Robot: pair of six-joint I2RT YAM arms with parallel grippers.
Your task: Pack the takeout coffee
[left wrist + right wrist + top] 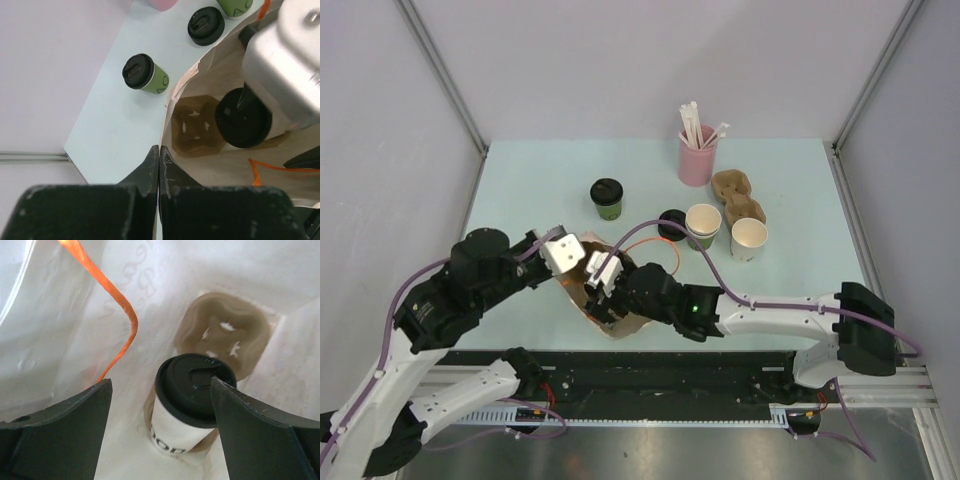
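Observation:
The white cup with a black lid (186, 405) stands in a brown carrier (225, 335) at the bottom of a paper bag (620, 325). My right gripper (160, 382) is inside the bag, open, its fingers on either side of the cup; the right finger touches the lid's edge. My left gripper (159, 150) is shut on the bag's rim (172, 100) and holds it open. The green cup with a black lid (607, 198) stands on the table behind the bag; it also shows in the left wrist view (145, 75).
A loose black lid (672, 223), an open green cup (703, 225) and an open white cup (749, 238) stand right of the bag. A pink cup of straws (697, 155) and a brown cup carrier (738, 195) stand further back. An orange bag handle (117, 315) hangs inside.

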